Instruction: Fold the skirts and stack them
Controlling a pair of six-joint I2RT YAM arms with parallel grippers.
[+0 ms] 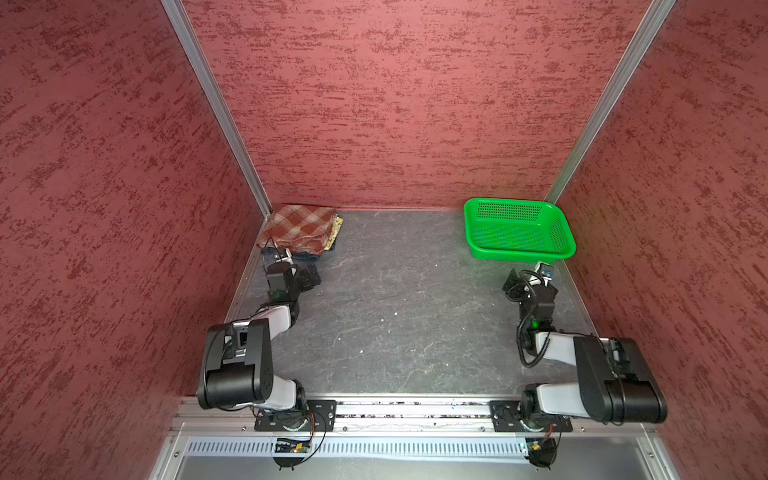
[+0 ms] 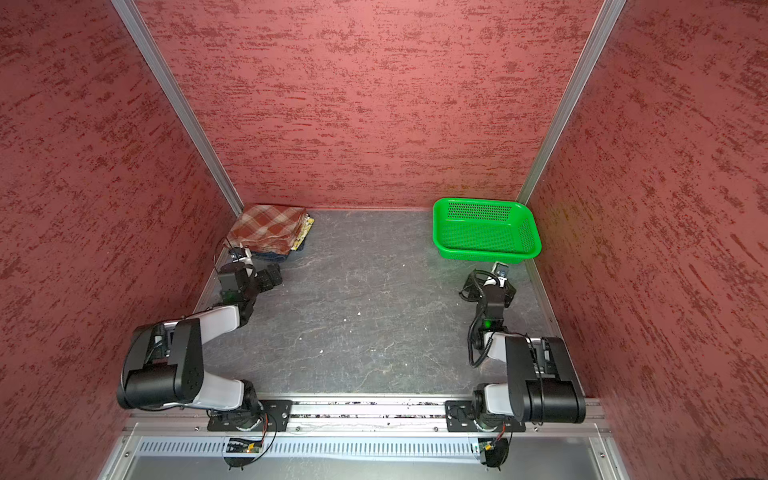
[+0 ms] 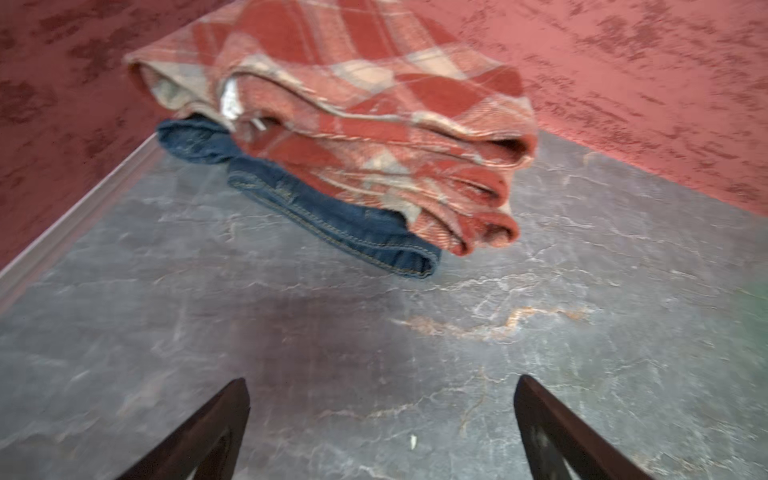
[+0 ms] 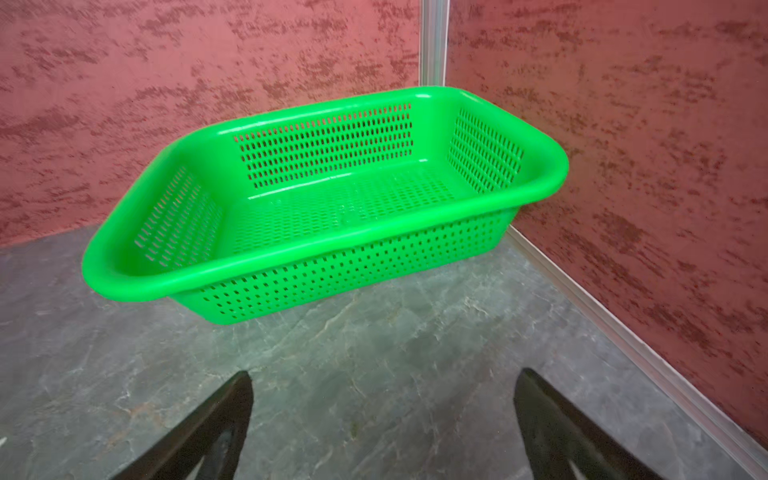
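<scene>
The three skirts lie folded in one pile in the far left corner of the table (image 1: 395, 316), probably to keep the middle free; the plaid skirt (image 1: 299, 228) is on top, the denim skirt (image 3: 340, 224) at the bottom, and the lemon skirt (image 1: 338, 224) shows only an edge on the right. The left gripper (image 3: 382, 380) is wide open and holds nothing, near the pile; the right gripper (image 4: 384, 374) is also open and holds nothing, facing the basket (image 4: 291, 257) in the far right corner; the task looks finished.

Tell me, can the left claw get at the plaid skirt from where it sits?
Probably yes: the left claw is open and faces the plaid skirt, lying topmost in the corner, with only bare table between them.
</scene>
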